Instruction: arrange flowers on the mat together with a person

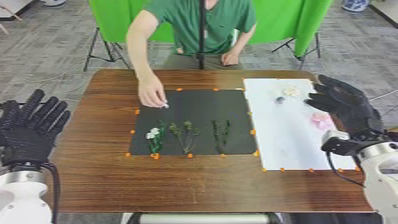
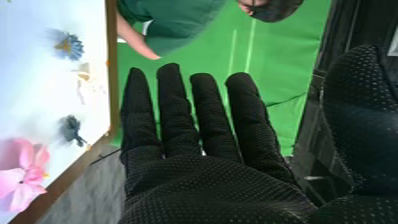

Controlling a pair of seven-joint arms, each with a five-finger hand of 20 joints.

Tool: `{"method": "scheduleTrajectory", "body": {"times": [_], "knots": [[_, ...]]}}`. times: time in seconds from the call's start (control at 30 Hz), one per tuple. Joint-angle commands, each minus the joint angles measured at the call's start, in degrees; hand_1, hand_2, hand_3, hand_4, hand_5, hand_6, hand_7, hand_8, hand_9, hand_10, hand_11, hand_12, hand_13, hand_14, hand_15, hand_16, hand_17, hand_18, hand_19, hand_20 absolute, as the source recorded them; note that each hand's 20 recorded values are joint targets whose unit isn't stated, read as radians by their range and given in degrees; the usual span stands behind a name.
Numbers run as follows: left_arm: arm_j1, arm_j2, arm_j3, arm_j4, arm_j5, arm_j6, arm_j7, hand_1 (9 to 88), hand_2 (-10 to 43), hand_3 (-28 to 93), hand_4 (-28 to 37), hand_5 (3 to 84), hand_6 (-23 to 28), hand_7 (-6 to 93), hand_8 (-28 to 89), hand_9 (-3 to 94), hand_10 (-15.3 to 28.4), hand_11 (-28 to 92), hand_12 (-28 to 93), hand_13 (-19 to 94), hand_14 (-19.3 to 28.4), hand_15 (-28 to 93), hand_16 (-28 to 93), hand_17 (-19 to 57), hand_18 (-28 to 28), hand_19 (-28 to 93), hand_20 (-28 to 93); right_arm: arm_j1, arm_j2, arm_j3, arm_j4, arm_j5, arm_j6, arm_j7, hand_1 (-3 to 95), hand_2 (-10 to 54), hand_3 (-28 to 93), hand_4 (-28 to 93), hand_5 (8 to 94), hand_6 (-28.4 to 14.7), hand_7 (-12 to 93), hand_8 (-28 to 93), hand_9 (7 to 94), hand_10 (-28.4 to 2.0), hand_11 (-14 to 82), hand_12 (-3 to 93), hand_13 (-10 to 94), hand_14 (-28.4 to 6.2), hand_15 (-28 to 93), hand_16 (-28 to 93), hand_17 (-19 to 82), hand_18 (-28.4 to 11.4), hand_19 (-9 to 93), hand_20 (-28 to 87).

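So, the person's hand point(image 1: 153, 96) is at the far left corner of the black rectangular mat point(image 1: 191, 112), fingertips together on something small and white point(image 1: 166, 105), too tiny to identify. On that mat, a green stem with white blossoms point(image 1: 153, 133) lies on the left, with leafy green sprigs point(image 1: 187, 134) in the middle and slim green stems point(image 1: 221, 135) toward the right. The white sheet point(image 1: 289, 145) beside it has a pink flower point(image 1: 321, 120) and a cream flower point(image 1: 290, 91). Robot's right hand point(image 1: 354, 105) hangs by the sheet's right edge, fingers straight; left hand point(image 1: 32, 132) is beyond the table's left edge, fingers straight and spread.
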Motion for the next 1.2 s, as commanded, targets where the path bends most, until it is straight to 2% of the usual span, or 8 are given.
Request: {"method": "scheduleTrajectory", "body": {"times": [0.03, 0.23, 0.37, 0.43, 0.53, 0.7, 1.07, 1.2], "knots": [[0.3, 0.03, 0.41, 0.18, 0.61, -0.47, -0.71, 23.7, 14.8, 69, -28.3, 39.6, 8.3, 10.9, -9, 37.3, 16.9, 22, 10, 27, 16.0, 34, -7, -4.1, 16.7, 37, 11, 1.9, -0.6, 1.6, 2.6, 0.2, -2.8, 0.7, 26.5, -2.2, 75, -22, 36.0, -3.6, 15, -9, 39.1, -13.2, 5.4, 16.6, 33, -13.3, 16, 23, 15, -16.0, 31, 16], [-0.7, 0.45, 1.39, 0.37, 0.46, -2.72, -1.11, 23.9, 14.4, 69, -28.3, 39.6, 8.4, 10.9, -9, 37.4, 16.9, 22, 10, 28, 16.1, 35, -7, -4.0, 16.7, 37, 11, 2.1, -0.7, 1.8, 3.0, 0.2, -3.3, 0.8, 26.5, -2.1, 75, -22, 36.3, -3.6, 15, -9, 39.1, -13.2, 5.5, 16.6, 33, -13.4, 16, 23, 15, -16.0, 32, 16], [-1.4, 1.54, 2.50, 0.17, -1.62, -4.88, -0.81, 24.3, 13.5, 70, -28.3, 39.3, 8.3, 10.7, -9, 37.1, 16.9, 22, 10, 28, 16.1, 35, -7, -3.4, 17.7, 36, 10, 2.1, -0.7, 1.8, 3.0, 0.2, -3.3, 0.8, 26.4, -2.1, 75, -22, 36.4, -3.6, 15, -10, 39.1, -13.3, 5.4, 16.6, 33, -13.5, 16, 23, 15, -16.0, 32, 16], [-3.0, 2.19, 3.77, 0.35, -1.24, -5.54, -0.73, 24.3, 13.3, 70, -28.3, 38.9, 8.3, 10.6, -9, 36.9, 16.9, 22, 10, 28, 16.2, 34, -7, -3.2, 18.0, 36, 9, 2.1, -0.7, 1.8, 3.0, 0.2, -3.3, 0.8, 26.4, -2.0, 75, -22, 36.4, -3.6, 15, -10, 39.2, -13.2, 5.4, 16.6, 33, -13.5, 16, 23, 15, -16.0, 32, 16], [-5.7, 3.22, 5.95, 1.15, -2.33, -6.53, -1.12, 24.6, 13.1, 69, -28.3, 38.6, 8.2, 10.5, -9, 36.4, 16.8, 22, 10, 27, 16.2, 33, -7, -2.7, 18.2, 35, 8, 2.0, -0.5, 1.7, 3.0, 0.3, -3.1, 0.7, 26.3, -2.1, 75, -22, 36.4, -3.6, 15, -10, 39.2, -13.2, 5.3, 16.6, 33, -13.5, 16, 23, 15, -16.0, 32, 16], [-7.4, 3.54, 7.48, 1.45, -2.22, -6.65, -1.31, 24.9, 13.0, 69, -28.3, 38.5, 8.1, 10.5, -9, 36.2, 16.9, 21, 10, 27, 16.1, 33, -7, -2.6, 18.2, 35, 8, 2.0, -0.4, 1.7, 3.0, 0.3, -3.1, 0.7, 26.2, -2.1, 75, -22, 36.5, -3.5, 15, -10, 39.3, -13.2, 5.3, 16.6, 33, -13.5, 16, 23, 15, -16.0, 32, 16], [-0.9, 1.01, 0.98, -0.23, -2.07, -4.32, -0.19, 24.8, 13.1, 69, -28.3, 38.9, 8.0, 10.7, -9, 36.4, 16.7, 21, 10, 27, 16.1, 33, -7, -3.1, 17.3, 35, 8, 1.9, -0.1, 1.6, 3.0, 0.6, -2.8, 0.5, 26.2, -2.0, 75, -22, 36.9, -3.4, 15, -10, 39.4, -13.2, 5.3, 16.6, 33, -13.5, 16, 23, 15, -16.1, 32, 16], [-0.1, 0.22, -0.11, -0.60, -2.18, -4.01, 0.89, 24.6, 13.5, 68, -28.3, 39.0, 8.1, 10.7, -9, 36.6, 16.7, 21, 10, 27, 16.0, 33, -7, -3.1, 17.1, 35, 8, 1.8, 0.0, 1.5, 3.0, 0.7, -2.7, 0.5, 26.3, -2.0, 75, -22, 38.1, -3.5, 15, -10, 39.5, -13.2, 5.3, 16.6, 33, -12.6, 15, 23, 16, -15.7, 32, 16]]}}
